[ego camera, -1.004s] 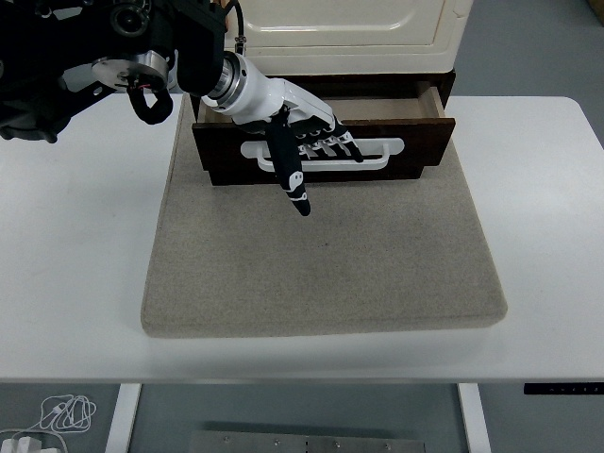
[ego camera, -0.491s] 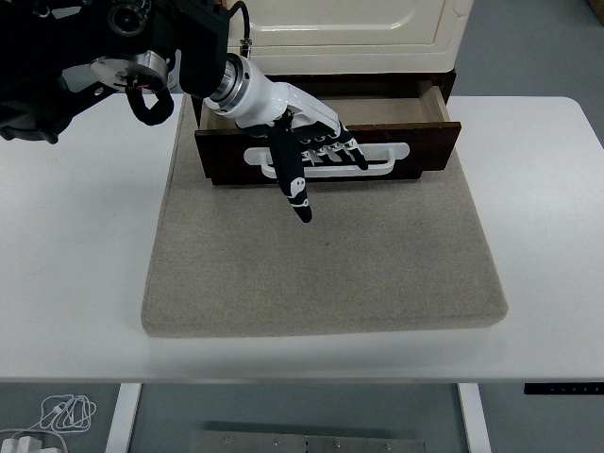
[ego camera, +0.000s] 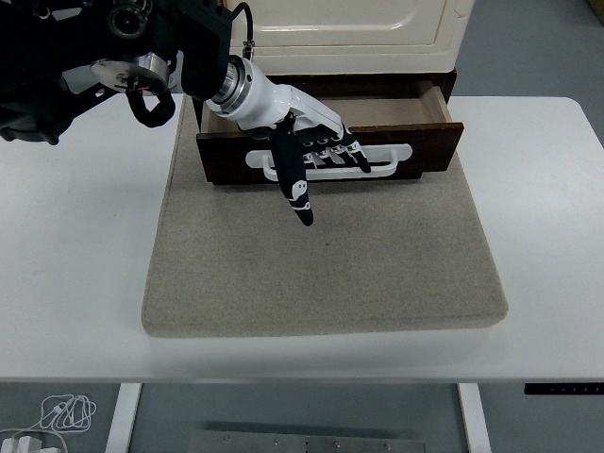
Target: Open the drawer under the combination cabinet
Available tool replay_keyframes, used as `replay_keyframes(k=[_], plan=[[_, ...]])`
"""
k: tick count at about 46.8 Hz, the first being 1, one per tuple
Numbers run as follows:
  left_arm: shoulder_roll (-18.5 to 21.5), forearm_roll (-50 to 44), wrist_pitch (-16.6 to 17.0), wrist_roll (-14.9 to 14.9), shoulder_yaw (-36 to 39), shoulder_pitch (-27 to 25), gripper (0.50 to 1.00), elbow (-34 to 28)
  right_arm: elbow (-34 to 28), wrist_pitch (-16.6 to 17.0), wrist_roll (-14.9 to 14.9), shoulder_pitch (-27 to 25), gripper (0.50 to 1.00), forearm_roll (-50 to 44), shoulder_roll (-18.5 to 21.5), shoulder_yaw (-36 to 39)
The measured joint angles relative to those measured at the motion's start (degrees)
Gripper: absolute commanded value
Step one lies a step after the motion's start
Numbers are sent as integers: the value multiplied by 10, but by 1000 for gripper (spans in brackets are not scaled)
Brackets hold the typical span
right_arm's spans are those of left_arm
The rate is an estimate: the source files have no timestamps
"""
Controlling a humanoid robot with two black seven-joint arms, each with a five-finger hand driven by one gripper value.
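Drawer point(ego camera: 429, 142), dark brown wood, is seen partly pulled out from beneath the cream combination cabinet point(ego camera: 349, 24) at 12 o'clock on the table point(ego camera: 66, 255). Its front panel sits forward of the cabinet base and slightly skewed, with the left end pulled out further than the right. A strip of the interior is exposed behind the front panel.

Contents: only a bare, light tan floor is visible in the exposed strip. Nothing can be made out inside. The rear part is hidden under the cabinet, and the left part is masked by the wrist.

Left hand point(ego camera: 307, 142) is brought in from 10 o'clock. Four fingers point(ego camera: 351, 153) are curled through the white slotted handle point(ego camera: 401, 151) on the drawer front, so the handle is held. The thumb point(ego camera: 294, 184) is left out of the grip, pointing down toward 6 o'clock over the grey mat point(ego camera: 321, 274). Right hand is not seen.

Progress, as judged: the opening is well under way but probably not complete, since much of the drawer's depth appears to be still under the cabinet. A further pull toward 6 o'clock is judged to be what remains, with the skew to be watched, as binding in the runners could follow. The mat in front is unobstructed, so room for travel is available.
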Motion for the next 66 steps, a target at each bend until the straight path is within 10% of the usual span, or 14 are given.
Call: replay_keyframes(k=[66], plan=[[-3,49,2,0,-92,-12,1000,-10,0,0,0,0,926,0,0,0]])
